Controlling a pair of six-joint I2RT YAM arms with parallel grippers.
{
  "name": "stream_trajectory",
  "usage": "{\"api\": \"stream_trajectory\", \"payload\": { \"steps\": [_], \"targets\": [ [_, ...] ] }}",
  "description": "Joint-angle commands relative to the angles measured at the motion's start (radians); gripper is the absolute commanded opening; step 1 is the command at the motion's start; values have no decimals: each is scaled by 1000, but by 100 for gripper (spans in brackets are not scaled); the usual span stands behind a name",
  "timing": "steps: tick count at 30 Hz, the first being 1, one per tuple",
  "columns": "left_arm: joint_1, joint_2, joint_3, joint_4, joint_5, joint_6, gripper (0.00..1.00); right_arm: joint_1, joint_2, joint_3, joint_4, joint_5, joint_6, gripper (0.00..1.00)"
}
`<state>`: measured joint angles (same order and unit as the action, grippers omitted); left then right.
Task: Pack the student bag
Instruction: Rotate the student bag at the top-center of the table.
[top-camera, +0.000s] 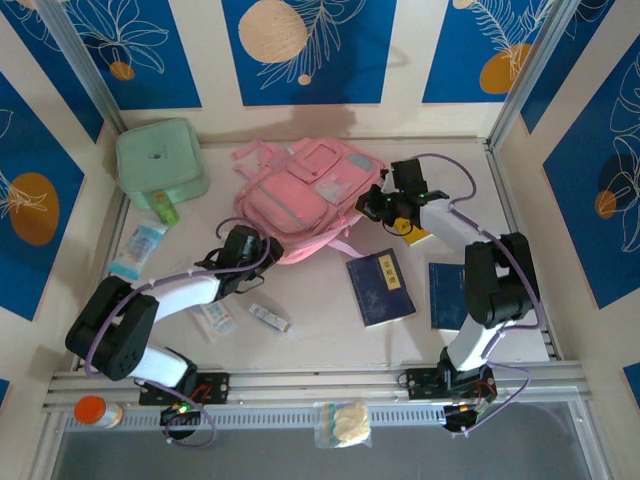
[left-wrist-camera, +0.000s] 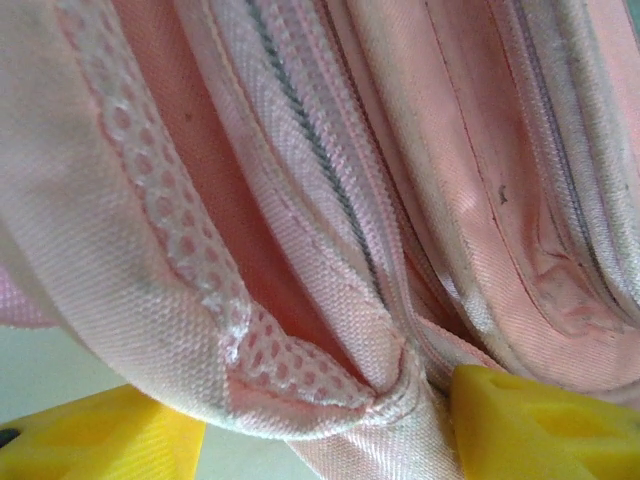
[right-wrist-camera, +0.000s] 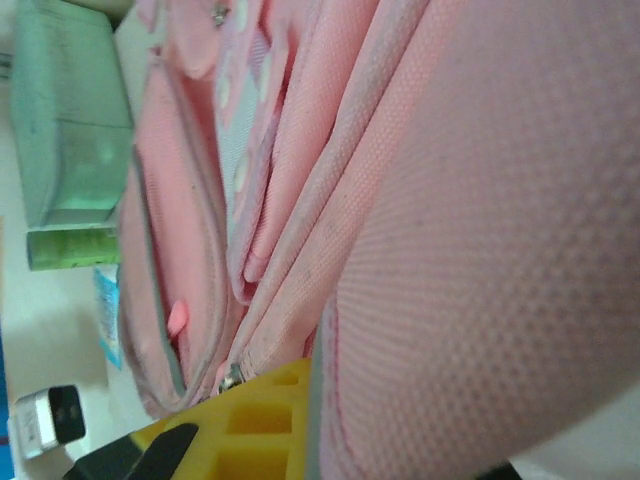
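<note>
Packing looks barely begun, we judge: the student bag (top-camera: 300, 195) lies flat at the back middle of the table (top-camera: 320, 335), front pockets up, and we see nothing going into it. Loose items are spread around it. Two blue books (top-camera: 380, 287) (top-camera: 447, 295) lie near its right front. A green tube (top-camera: 166, 210) and a clear-blue packet (top-camera: 138, 250) lie to its left, and two small packets (top-camera: 215, 320) (top-camera: 270, 318) sit further forward. All of that is left to pack, as far as we can judge. The zip line in the left wrist view reads as closed. We can't tell whether the main compartment is open, and no contents show in any pocket. The mint-green case (top-camera: 158, 162) sits in the back left corner, apart from the bag; it is shut, so its contents are hidden. The left gripper (top-camera: 238, 243) is at the bag's near-left edge. Its yellow fingers (left-wrist-camera: 540, 420) stand apart with a fold of strap and seam filling the gap, and we cannot tell whether that is a pinch or just a straddle. The right gripper (top-camera: 378, 205) is at the bag's right edge, pressed together. Pink fabric lies right against its finger in the wrist view, so we read it as pinching a thin fold of the bag. Our guess at the step in hand: both arms are taking hold of the bag to open or reposition it.
</note>
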<state>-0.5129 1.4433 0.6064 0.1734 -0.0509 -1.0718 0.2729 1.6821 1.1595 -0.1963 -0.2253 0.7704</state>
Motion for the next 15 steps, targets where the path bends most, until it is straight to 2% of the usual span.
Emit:
{"api": "stream_trajectory", "payload": {
  "steps": [1,3,7,10,12,15],
  "targets": [
    [50,23,25,25,-1,63,64,25,-95,-31,43,-61,29,0],
    [85,35,60,14,-3,107,64,52,-120,-66,48,-37,58,0],
    [154,88,153,0,74,220,65,87,-157,-130,84,37,147,0],
    [186,89,204,-47,109,303,73,107,-166,-166,123,81,226,0],
    [198,57,232,-121,139,356,82,124,-171,-177,126,126,268,0],
    [196,-24,231,-238,134,380,85,148,-184,-199,134,188,310,0]
  ]
}}
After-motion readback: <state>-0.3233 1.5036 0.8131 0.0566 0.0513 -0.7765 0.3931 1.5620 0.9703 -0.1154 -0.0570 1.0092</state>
